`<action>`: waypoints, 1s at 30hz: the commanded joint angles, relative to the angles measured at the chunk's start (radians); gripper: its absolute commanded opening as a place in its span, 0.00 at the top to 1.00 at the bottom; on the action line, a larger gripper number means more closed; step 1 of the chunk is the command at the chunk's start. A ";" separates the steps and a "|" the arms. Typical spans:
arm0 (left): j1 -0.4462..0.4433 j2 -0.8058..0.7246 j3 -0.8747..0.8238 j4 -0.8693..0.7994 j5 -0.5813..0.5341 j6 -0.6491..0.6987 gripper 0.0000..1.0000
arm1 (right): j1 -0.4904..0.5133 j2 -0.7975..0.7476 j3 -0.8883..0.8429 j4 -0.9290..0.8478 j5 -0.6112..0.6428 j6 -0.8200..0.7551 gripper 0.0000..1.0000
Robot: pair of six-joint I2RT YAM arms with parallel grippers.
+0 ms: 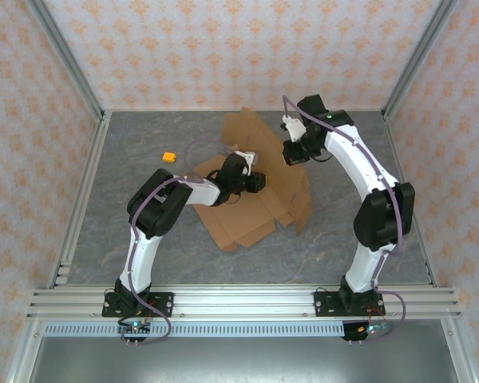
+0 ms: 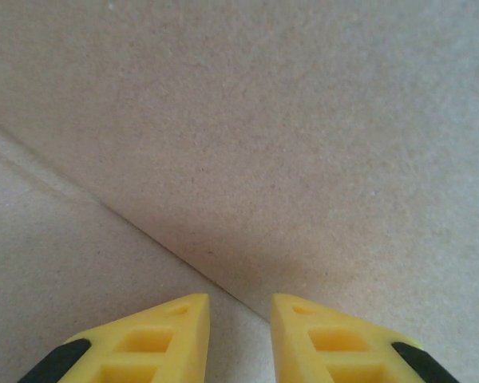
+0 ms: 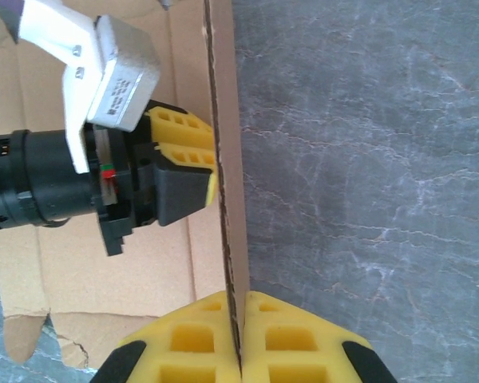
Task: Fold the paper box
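The paper box (image 1: 251, 215) is a brown die-cut cardboard sheet lying mid-table, with one flap (image 1: 247, 128) raised at the back. My right gripper (image 1: 294, 159) is shut on the edge of an upright panel (image 3: 225, 96), whose thin wall runs between its yellow fingers (image 3: 241, 299). From the left, my left gripper (image 1: 261, 182) points its tips against that same panel (image 3: 210, 169). In the left wrist view its fingers (image 2: 239, 307) stand a little apart with nothing between them, right up against bare cardboard (image 2: 263, 144) crossed by a diagonal crease.
A small orange block (image 1: 169, 157) lies on the grey table (image 1: 144, 136) left of the sheet. Aluminium rails (image 1: 80, 199) and patterned walls close in the table on both sides and at the back. Grey tabletop (image 3: 367, 159) shows right of the upright panel.
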 commanded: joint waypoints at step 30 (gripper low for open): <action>-0.039 0.063 -0.144 0.060 -0.095 -0.066 0.73 | 0.188 0.004 -0.096 0.082 0.146 0.208 1.00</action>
